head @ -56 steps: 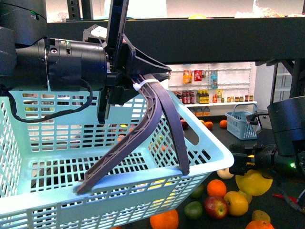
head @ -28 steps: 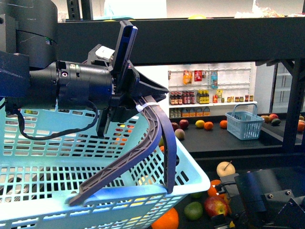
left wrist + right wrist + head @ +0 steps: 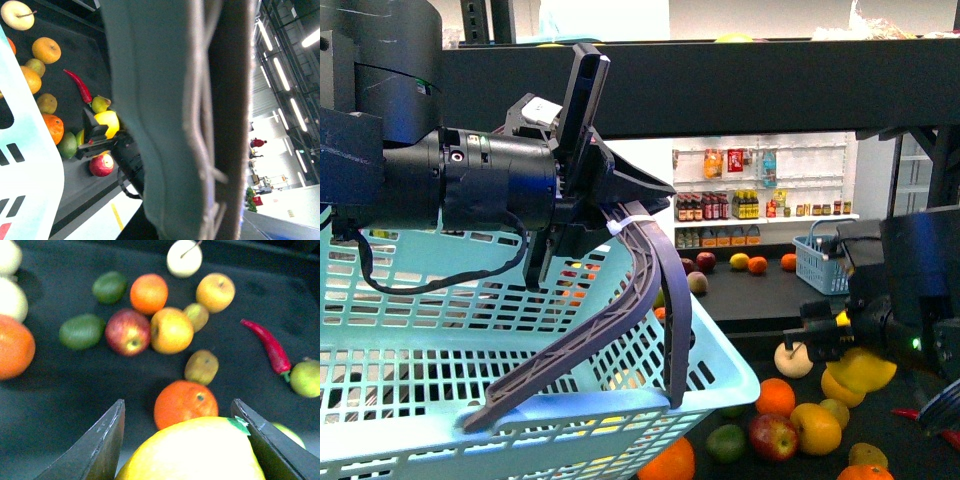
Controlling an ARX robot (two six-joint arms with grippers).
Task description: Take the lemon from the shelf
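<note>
Bright yellow and smooth-skinned, the lemon (image 3: 195,452) is clamped between the two dark fingers (image 3: 97,445) of the right gripper (image 3: 177,407), which are closed against its sides. A small green nub is seen at the end nearest one finger. The long axis therefore appears to be laid across the gap, from finger to finger, rather than along the fingers. Part of the fruit is cut off by the frame edge, so its full outline cannot be judged.

In the front view the lemon is found low on the robot's right, over the lower deck of the black metal shelf (image 3: 740,85). Loose fruit is scattered on that deck around it: an orange (image 3: 185,402) just beyond the lemon, and a red apple (image 3: 127,332), a green fruit (image 3: 80,331) and a red chilli (image 3: 267,345) further off. Whether the lemon is clear of the deck cannot be told for certain.

On the left, a pale turquoise basket (image 3: 620,402) is carried by its dark handle (image 3: 675,300), on which the fingers of the left gripper (image 3: 610,205) are closed.
</note>
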